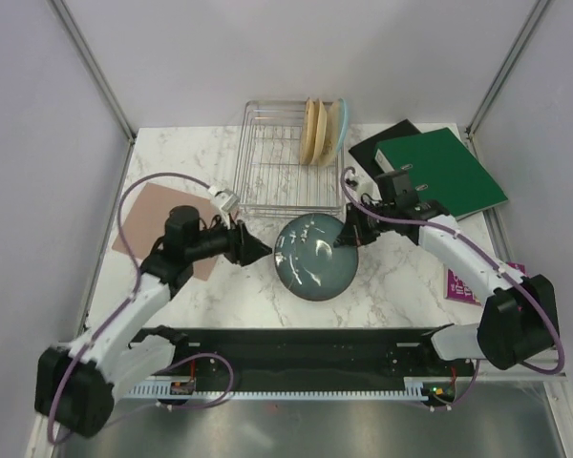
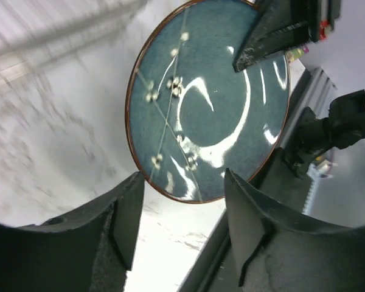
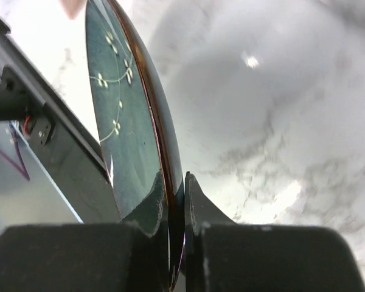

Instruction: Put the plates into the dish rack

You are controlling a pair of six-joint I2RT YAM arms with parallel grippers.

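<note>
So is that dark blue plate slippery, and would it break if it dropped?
Probably slippery: the dark blue plate shines with glare, and the right gripper pinches only its thin rim. It looks stiff, not bending though held at one edge. Likely fragile too: it seems glazed ceramic over a hard marble table.

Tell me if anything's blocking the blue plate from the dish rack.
Nothing visible. The blue plate, pinched at its rim by the right gripper, is just in front of the dish rack. The three racked plates stand at its right side; the open left gripper is beside the plate.
</note>
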